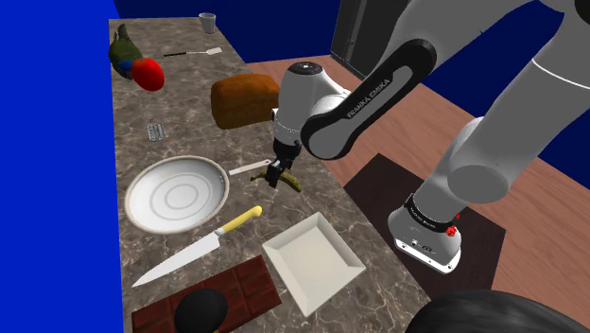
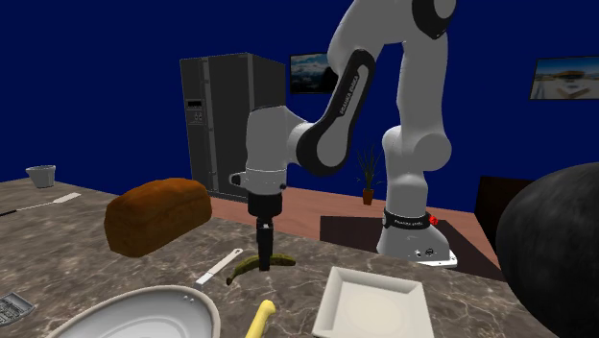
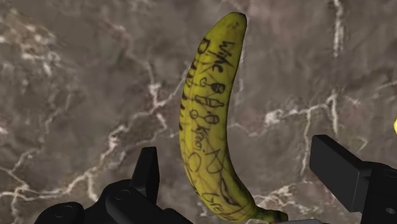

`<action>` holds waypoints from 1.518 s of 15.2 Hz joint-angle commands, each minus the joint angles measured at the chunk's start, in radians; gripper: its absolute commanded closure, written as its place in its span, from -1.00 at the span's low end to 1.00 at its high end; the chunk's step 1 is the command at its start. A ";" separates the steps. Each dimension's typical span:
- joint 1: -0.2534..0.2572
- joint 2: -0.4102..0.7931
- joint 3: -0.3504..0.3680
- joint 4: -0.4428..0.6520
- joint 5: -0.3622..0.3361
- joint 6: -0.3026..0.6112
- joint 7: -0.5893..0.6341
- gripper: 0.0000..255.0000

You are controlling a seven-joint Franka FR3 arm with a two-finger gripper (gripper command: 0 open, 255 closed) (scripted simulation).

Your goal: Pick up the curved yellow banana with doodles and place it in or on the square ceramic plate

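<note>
The banana (image 3: 213, 121) lies on the marble table (image 1: 180, 104), its black scribbles hard to read. The hand (image 3: 236, 167) hangs over it, fingers spread, not touching it. The square plate (image 1: 317, 257) sits near. The arm (image 1: 369, 95) reads FRANKA EMIKA.

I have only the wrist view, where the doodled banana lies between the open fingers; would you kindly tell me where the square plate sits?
Observer: In the shoulder view the white square plate lies toward the lower right of the banana, apart from it.
Operator: Thank you. What lies near that plate?
Observer: A yellow-handled knife lies to the plate's left in the shoulder view.
Operator: And what is on the banana's other side?
Observer: A brown bread loaf sits farther up the counter in the shoulder view.
</note>
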 commanded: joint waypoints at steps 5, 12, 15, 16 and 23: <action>-0.001 0.008 0.000 0.001 -0.005 0.007 0.003 -1.00; -0.001 0.007 0.000 0.001 -0.005 0.007 0.003 1.00; -0.001 0.007 0.000 0.001 -0.005 0.007 0.003 1.00; -0.001 0.008 0.000 0.001 -0.005 0.007 0.003 1.00; 0.010 -0.098 -0.007 0.017 0.053 -0.110 -0.037 1.00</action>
